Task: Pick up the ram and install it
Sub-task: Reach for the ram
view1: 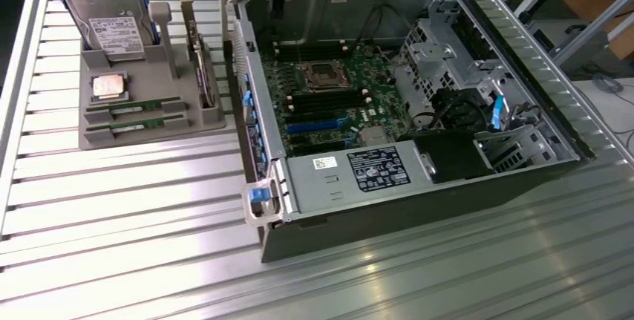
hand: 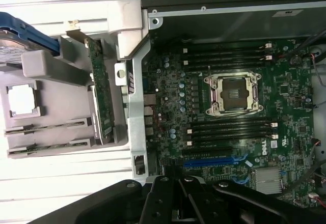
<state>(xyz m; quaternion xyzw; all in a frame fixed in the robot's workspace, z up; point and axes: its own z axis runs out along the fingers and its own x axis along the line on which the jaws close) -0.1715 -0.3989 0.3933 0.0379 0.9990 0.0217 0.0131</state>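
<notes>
Fingers point(view1: 280, 4) well apart from ram point(view1: 134, 106).

On your table point(view1: 129, 209): one open computer case point(view1: 396, 223), motherboard point(view1: 327, 105) and power supply point(view1: 347, 175) inside; beside it, on the exterior view's left, one grey holder point(view1: 148, 133) carrying upright hard drive point(view1: 114, 27), silver CPU chip point(view1: 108, 86), bracketed card point(view1: 203, 67).

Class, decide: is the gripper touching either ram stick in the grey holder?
Apart. The exterior view shows the gripper above the open computer case, while both ram sticks lie in the grey holder beside the case, with a clear gap between.
</notes>
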